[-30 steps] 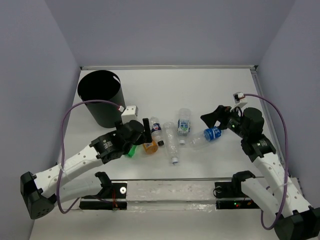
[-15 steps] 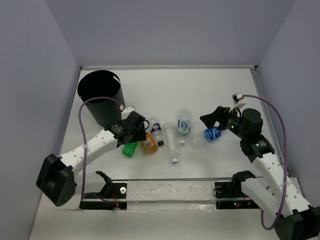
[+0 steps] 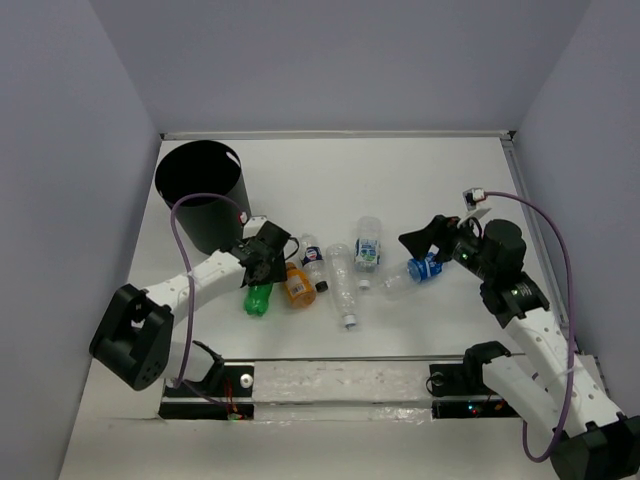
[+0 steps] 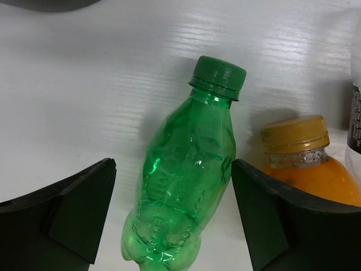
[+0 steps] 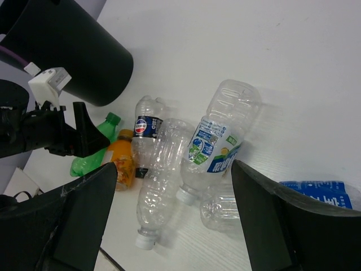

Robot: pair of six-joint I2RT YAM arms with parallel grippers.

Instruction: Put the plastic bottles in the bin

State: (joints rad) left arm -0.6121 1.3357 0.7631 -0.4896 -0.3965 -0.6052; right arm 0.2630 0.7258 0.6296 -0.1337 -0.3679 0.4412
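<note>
Biggest thing first: the white counter (image 3: pixel 400 180) has the black bin (image 3: pixel 200 195) standing upright at its far left, mouth up, which makes sense for dropping stuff in from above. Can't see into it, it's just dark in there.

Every bottle I can see is lying on its side in a loose cluster right of the bin, so none of these are in yet.

The left end effector (image 4: pixel 172 186) is released, with its jaws spread on either side of the green bottle (image 4: pixel 189 164) and a gap on both sides. My guess is it's lined up to pinch the body across its width. The orange bottle (image 4: pixel 316 169) lies just beside the green one, so the right-hand finger has very little room.

The right end effector (image 5: pixel 175 169) is also released and holds nothing. It's hanging above the blue-labelled bottle (image 3: pixel 425 267), probably its next pick.

Labels: the big clear bottle (image 5: pixel 217 147) has a white, blue and green wrap, and a smaller one (image 5: pixel 148 125) has a dark blue band. The print on both is too small to read. The long clear bottle (image 5: pixel 161 180) has no label I can see.
</note>
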